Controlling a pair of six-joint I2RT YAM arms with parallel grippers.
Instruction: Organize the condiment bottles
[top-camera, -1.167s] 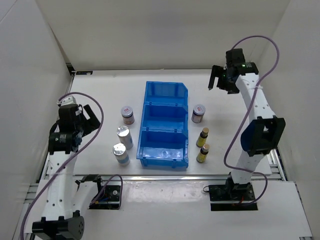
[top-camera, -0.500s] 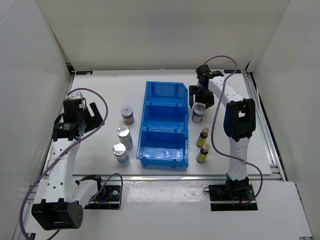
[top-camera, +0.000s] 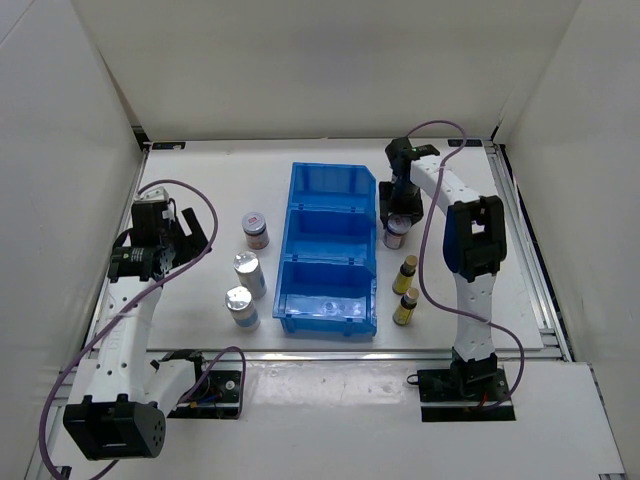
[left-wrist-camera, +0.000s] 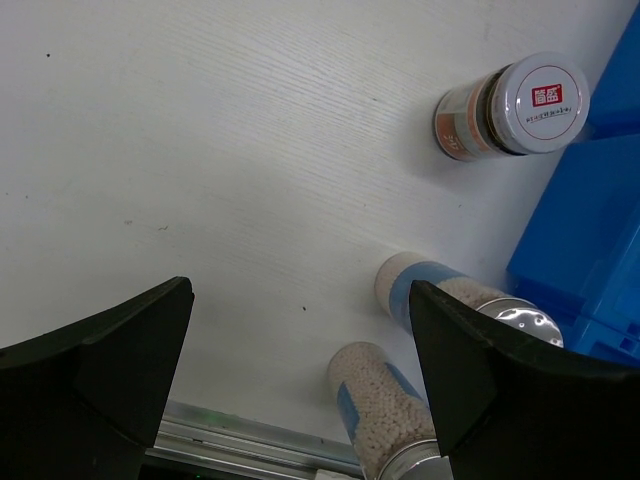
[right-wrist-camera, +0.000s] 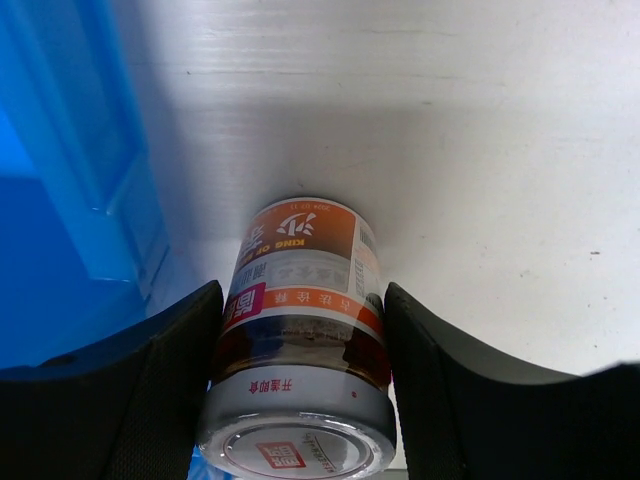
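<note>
Tabletop (top-camera: 200, 190), just right of blue bin (top-camera: 333, 211), upper right of centre: pressed right jaws against both sides of upright white-lidded jar (right-wrist-camera: 300, 300). Left of frame: held left jaws wide, above and apart from second jar (left-wrist-camera: 515, 105) and silver-topped cylinders (left-wrist-camera: 450, 300). Let amber bottles (top-camera: 407, 272) stand lower right of bin

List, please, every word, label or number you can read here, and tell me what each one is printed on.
"KING OF": upside down on the orange band of the right jar; the rest of that label is too small to read.
Red stamp on the lid of the left jar: white characters, too blurred to read.
The shakers and amber bottles: no readable text.
</note>
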